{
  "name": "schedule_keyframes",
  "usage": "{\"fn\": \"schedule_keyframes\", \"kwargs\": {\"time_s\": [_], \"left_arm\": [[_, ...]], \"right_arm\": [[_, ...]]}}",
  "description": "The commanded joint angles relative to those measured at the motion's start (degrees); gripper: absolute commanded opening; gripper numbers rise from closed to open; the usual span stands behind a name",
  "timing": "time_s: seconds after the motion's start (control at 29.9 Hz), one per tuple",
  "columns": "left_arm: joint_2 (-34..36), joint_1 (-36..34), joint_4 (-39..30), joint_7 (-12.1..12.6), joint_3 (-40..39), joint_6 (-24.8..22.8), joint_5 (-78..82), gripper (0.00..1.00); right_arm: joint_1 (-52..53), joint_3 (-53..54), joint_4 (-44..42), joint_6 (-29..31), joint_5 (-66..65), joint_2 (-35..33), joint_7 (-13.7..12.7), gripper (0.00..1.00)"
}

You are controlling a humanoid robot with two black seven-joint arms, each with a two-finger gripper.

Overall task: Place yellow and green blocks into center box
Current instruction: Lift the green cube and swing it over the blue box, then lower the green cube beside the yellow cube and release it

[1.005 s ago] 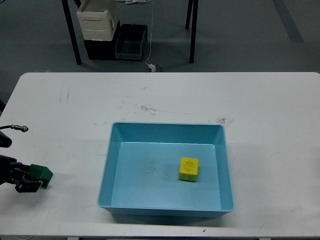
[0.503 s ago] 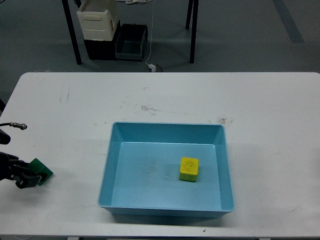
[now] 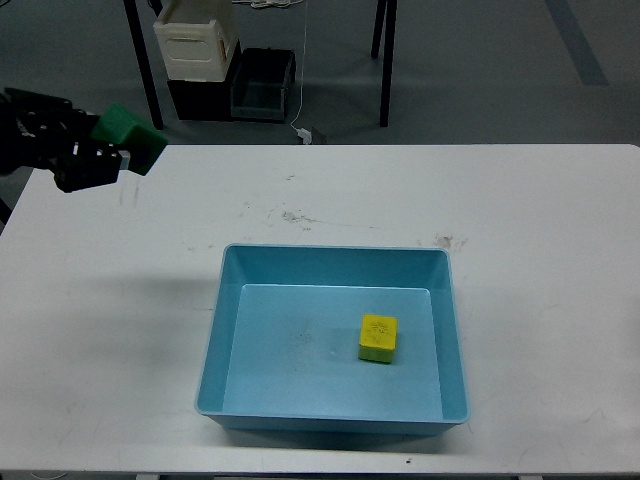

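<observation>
My left gripper [image 3: 100,145] is shut on the green block [image 3: 135,137] and holds it high above the table's far left part, well left of the box. The light blue box [image 3: 330,262] sits at the table's middle front. The yellow block [image 3: 377,338] lies inside the box, right of its centre. My right gripper is out of view.
The white table [image 3: 520,230] carries only the box. Beyond its far edge stand black table legs [image 3: 149,80] and stacked white and dark crates [image 3: 200,55] on the floor.
My left gripper has lifted the green block from the table's front left edge and carried it up and away, to high above the far left side.
</observation>
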Motion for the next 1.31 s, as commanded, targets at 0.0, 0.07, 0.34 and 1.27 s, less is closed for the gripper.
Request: {"fn": "schedule_keyframes", "kwargs": {"time_s": [0.0,0.07,0.34,1.27], "left_arm": [[-8.62,-2.86,-6.04,0.0,0.09,-0.04,0.23,0.16],[-14.78,-4.52,-5.78,0.0,0.27,-0.04,1.54,0.16],[-34.3,-12.26,1.76,0.0,13.87,-0.04,10.25,0.18],[-43.11,-5.68,19.26,0.0,28.13,-0.04,22.03,0.5]], "right_arm": [[0.0,0.01,-0.01,-0.07,0.0,0.54,-0.02,0.97],[0.0,0.01,-0.01,0.02,0.0,0.62,-0.02,0.97],[0.0,-0.34,0.08,0.02,0.0,1.24,-0.02,0.97],[0.09,-0.43,0.08,0.02,0.0,1.5,-0.02,0.97]]}}
